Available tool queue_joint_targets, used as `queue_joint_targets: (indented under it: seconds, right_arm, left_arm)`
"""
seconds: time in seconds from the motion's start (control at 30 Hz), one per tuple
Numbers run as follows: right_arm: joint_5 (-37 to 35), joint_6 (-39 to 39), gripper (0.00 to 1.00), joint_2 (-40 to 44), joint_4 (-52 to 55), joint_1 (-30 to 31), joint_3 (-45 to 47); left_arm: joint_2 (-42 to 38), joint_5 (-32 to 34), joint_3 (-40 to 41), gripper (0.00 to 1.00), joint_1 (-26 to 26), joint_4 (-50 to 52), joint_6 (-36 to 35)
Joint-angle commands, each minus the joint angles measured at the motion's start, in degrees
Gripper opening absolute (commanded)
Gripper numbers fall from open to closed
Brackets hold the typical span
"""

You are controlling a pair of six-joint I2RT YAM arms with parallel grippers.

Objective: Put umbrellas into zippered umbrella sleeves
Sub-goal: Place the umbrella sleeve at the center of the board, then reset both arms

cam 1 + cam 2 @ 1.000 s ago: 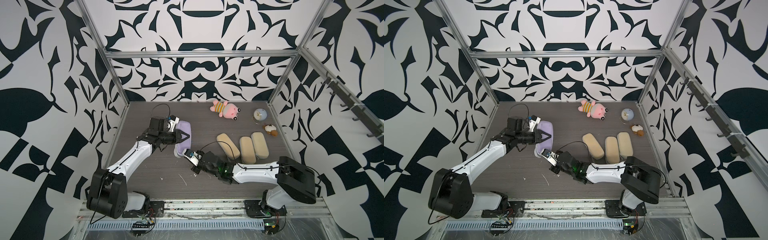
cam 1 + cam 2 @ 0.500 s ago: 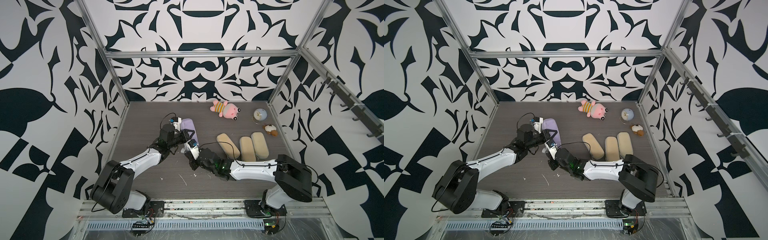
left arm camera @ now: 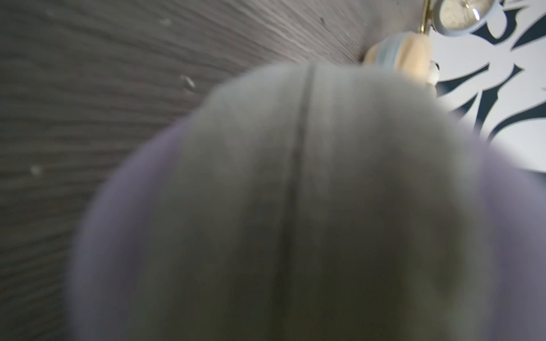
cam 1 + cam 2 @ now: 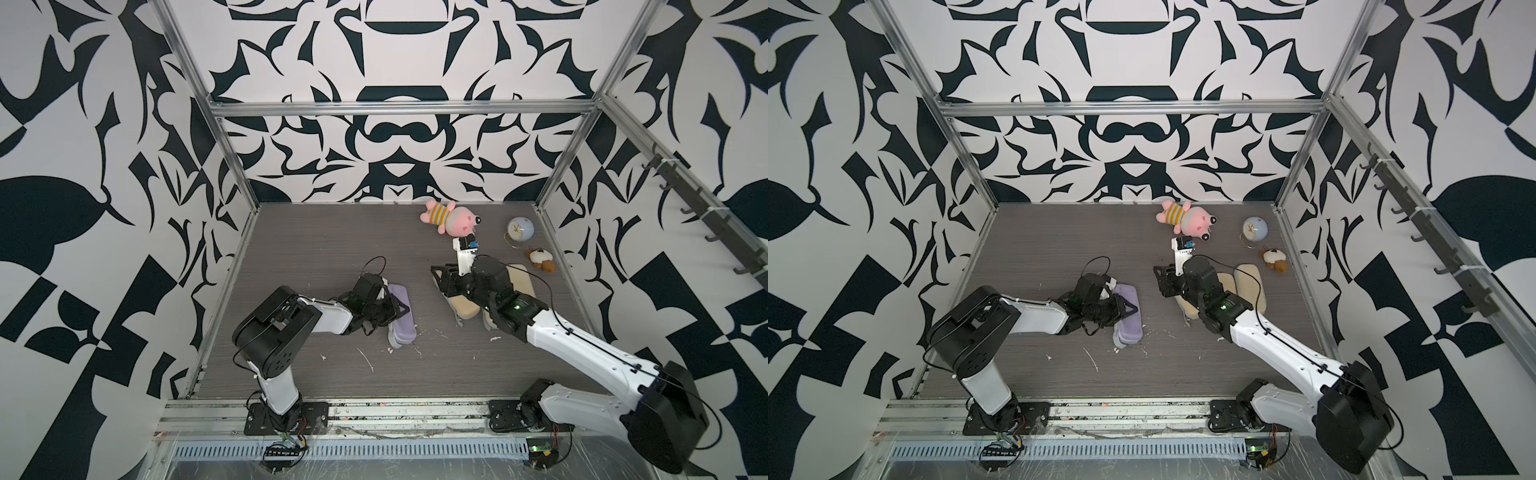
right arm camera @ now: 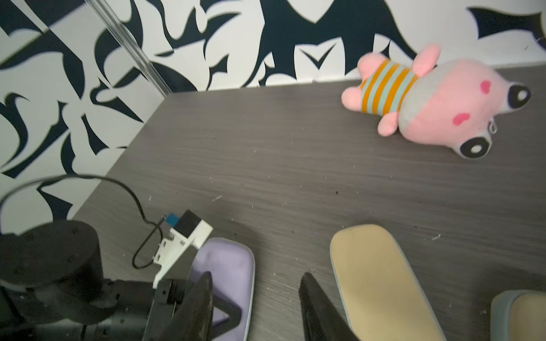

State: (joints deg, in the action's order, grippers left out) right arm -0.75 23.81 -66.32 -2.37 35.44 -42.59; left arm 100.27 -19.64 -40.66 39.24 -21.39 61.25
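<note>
Sleeve handling: the lavender sleeve (image 4: pixel 402 328) lies near the centre of the surface (image 4: pixel 332 257), with the beige sleeves (image 4: pixel 465 308) at its 3 o'clock. It is judged light, padded and yielding, with smooth fabric, so grip it across the narrow width at mid-length. On it sits the left gripper (image 4: pixel 392 309). Its finger spread cannot be told because the wrist view is blurred. On the right gripper (image 5: pixel 257 275) the fingers stand apart, empty.

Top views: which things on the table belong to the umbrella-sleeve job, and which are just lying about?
Job:
- lavender sleeve
- three beige sleeves, partly hidden

Lying about:
- pink plush toy
- small clock
- small brown-and-white plush
</note>
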Motion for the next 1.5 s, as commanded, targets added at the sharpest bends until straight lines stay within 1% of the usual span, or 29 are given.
queue_joint_targets:
  seconds: [0.0,0.03,0.07,0.17,0.23,0.33,0.4,0.47,0.53,0.6,0.63,0.67,0.7,0.73,0.83,0.9,0.97,1.03,1.07,1.13,1.17,1.23,1.27,1.3,1.33,1.37,1.4,1.43,1.47]
  right_arm:
    - [1.6,-0.4,0.47,0.7,1.0,0.1,-3.3]
    - [1.4,-1.1,0.47,1.0,1.9,0.1,-3.5]
    - [0.8,-2.2,0.47,1.6,3.3,-0.1,-3.7]
    - [-0.4,-5.4,0.48,3.9,8.3,-2.1,-4.0]
    - [0.3,-6.8,0.48,4.8,11.6,-4.8,-4.3]
    - [0.7,-8.6,0.48,6.8,16.1,-10.2,-5.4]
    - [-2.2,-9.0,0.50,8.6,17.4,-14.5,-5.1]
    - [-7.1,-10.1,0.50,10.2,16.0,-18.8,-3.0]
    - [-14.7,-13.1,0.52,11.9,10.4,-22.1,2.0]
    - [-19.1,-14.2,0.53,11.6,4.5,-26.4,6.6]
    - [-19.9,-14.1,0.53,11.0,2.5,-28.3,7.9]
    - [-20.6,-14.8,0.53,10.0,-0.8,-29.7,9.9]
    - [-23.1,-15.7,0.53,8.9,-3.9,-29.9,11.6]
    - [-24.7,-16.3,0.53,8.0,-6.7,-30.0,12.9]
    - [-26.5,-16.2,0.53,3.6,-19.9,-30.1,18.4]
    - [-24.9,-17.0,0.53,-0.2,-27.7,-30.1,20.5]
    - [-22.7,-18.6,0.55,-3.5,-31.8,-30.1,21.0]
    - [-20.5,-19.0,0.55,-5.9,-36.0,-30.1,22.0]
    - [-19.2,-20.2,0.56,-7.1,-37.0,-30.1,22.0]
    - [-17.3,-21.0,0.58,-8.5,-38.5,-30.1,22.1]
    - [-16.4,-21.6,0.60,-9.3,-39.9,-30.1,22.7]
    - [-15.8,-21.7,0.64,-11.8,-44.5,-30.0,24.2]
    - [-14.8,-21.8,0.71,-14.2,-48.3,-30.0,25.4]
    - [-13.0,-22.2,0.98,-17.6,-52.9,-29.9,26.4]
    - [-11.1,-23.0,0.99,-21.2,-56.7,-30.0,26.8]
    - [-9.5,-25.0,0.99,-24.7,-61.6,-29.4,26.5]
    - [-15.8,-24.9,1.00,-22.9,-54.2,-28.2,24.5]
    - [-16.9,-21.7,1.00,-21.8,-47.7,-28.7,21.9]
    - [-16.1,-22.9,1.00,-22.6,-51.8,-29.1,22.9]
  left_arm:
    - [-1.0,2.6,-5.1,0.66,-1.6,13.7,-1.9]
    - [-2.1,4.0,-6.0,0.80,-2.1,19.5,-3.7]
    - [-3.8,6.3,-7.1,1.00,-2.5,26.1,-6.0]
    - [-7.4,11.0,-8.9,0.99,-4.1,38.7,-11.6]
    - [-10.4,11.6,-9.2,1.00,-5.2,41.5,-13.5]
    - [-16.2,15.1,-11.2,0.99,-5.5,45.3,-17.4]
    - [-21.5,19.8,-12.7,0.99,-5.6,48.5,-22.5]
    - [-26.4,28.5,-13.5,0.99,-5.8,50.8,-28.1]
    - [-33.2,39.4,-10.5,0.99,-6.1,46.7,-34.8]
    - [-39.7,49.5,-4.2,0.99,-6.7,36.2,-46.2]
    - [-41.9,54.9,-0.2,0.99,-7.0,30.4,-50.1]
    - [-44.3,61.4,4.3,0.99,-8.5,23.6,-52.9]
    - [-46.1,64.8,7.5,0.99,-10.9,19.1,-54.1]
    - [-47.6,66.0,10.1,0.99,-14.1,16.5,-53.8]
    - [-50.9,63.2,18.0,0.99,-23.9,8.3,-52.6]
    - [-50.9,58.4,23.9,0.99,-29.4,-0.9,-53.4]
    - [-47.9,49.9,28.5,0.99,-35.7,-10.5,-50.8]
    - [-42.5,39.4,30.9,0.99,-41.8,-18.4,-46.6]
    - [-38.3,36.0,31.7,0.99,-43.8,-23.7,-45.4]
    - [-31.8,31.6,31.7,0.99,-44.8,-33.0,-46.6]
    - [-29.3,29.0,29.7,0.99,-44.9,-33.4,-49.6]
    - [-25.2,27.3,26.0,0.99,-44.9,-30.0,-52.2]
    - [-22.2,27.4,24.7,0.99,-44.9,-31.4,-53.0]
    - [-19.4,27.5,23.2,0.99,-45.1,-31.0,-52.7]
    - [-17.3,27.3,22.2,0.99,-45.1,-30.5,-52.3]
    - [-13.8,26.8,22.0,0.99,-45.1,-33.1,-52.3]
    - [-9.4,27.8,22.4,0.99,-45.1,-40.8,-52.9]
    - [-9.3,28.1,22.8,0.99,-45.1,-41.3,-53.1]
    - [-12.7,29.4,21.8,0.99,-45.1,-33.0,-51.6]
